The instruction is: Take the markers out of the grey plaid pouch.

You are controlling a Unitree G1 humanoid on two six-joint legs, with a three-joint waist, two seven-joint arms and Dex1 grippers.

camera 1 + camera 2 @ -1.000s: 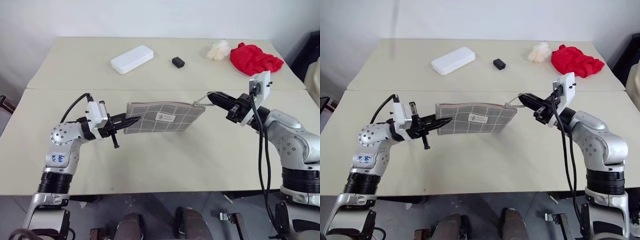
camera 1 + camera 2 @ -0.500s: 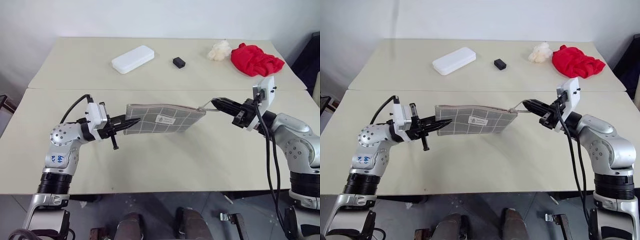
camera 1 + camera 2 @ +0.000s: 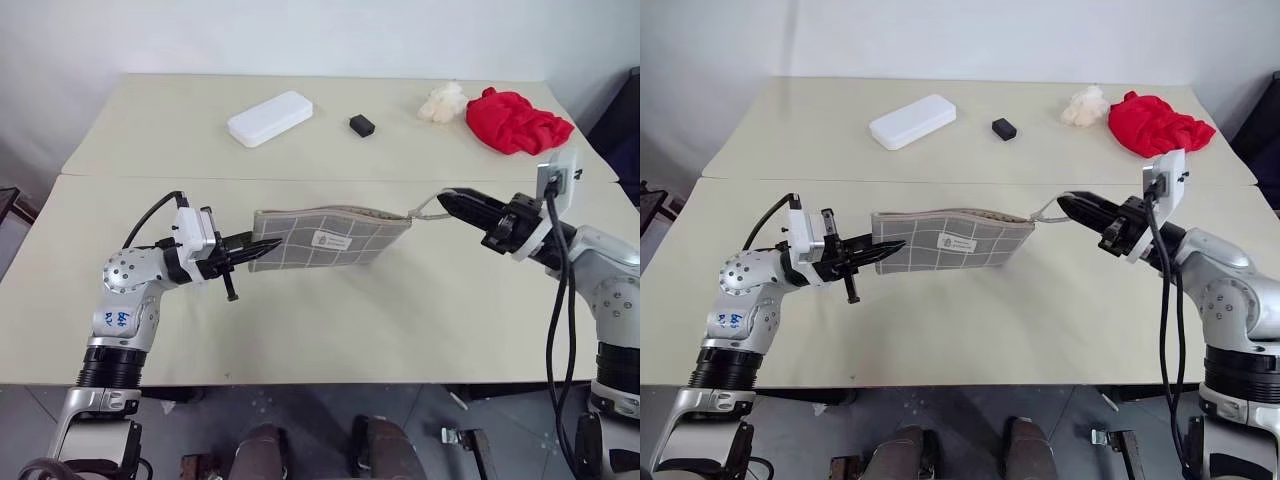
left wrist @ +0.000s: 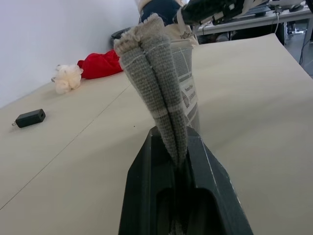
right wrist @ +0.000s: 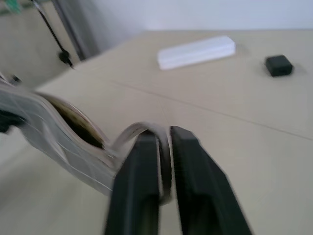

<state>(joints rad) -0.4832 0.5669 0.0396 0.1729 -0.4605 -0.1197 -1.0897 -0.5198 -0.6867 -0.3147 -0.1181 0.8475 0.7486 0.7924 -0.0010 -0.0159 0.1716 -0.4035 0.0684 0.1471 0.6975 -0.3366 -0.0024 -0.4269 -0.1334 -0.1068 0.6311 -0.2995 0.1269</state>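
The grey plaid pouch (image 3: 330, 237) hangs in the air above the worktop (image 3: 400, 300), stretched almost level between the two grippers. It is a flat rectangle of grey fabric with thin white grid lines and a small white label on its side. Its top edge is a little open near the right end, and the right wrist view shows a brownish lining inside; the markers cannot be seen.

The left gripper (image 3: 262, 247) is pressed together on the left end of the pouch; in the left wrist view the two black fingers (image 4: 146, 196) squeeze the folded fabric between them. The right gripper (image 3: 1068, 205) pinches the pale loop pull (image 5: 142, 131) at the right end, with the loop between its two fingers and a narrow gap left there.

On the far part of the worktop lie a white case (image 3: 268, 118), a small black block (image 3: 361, 124), a white fluffy thing (image 3: 441, 102) and a red cloth (image 3: 516, 121), all well apart from the pouch
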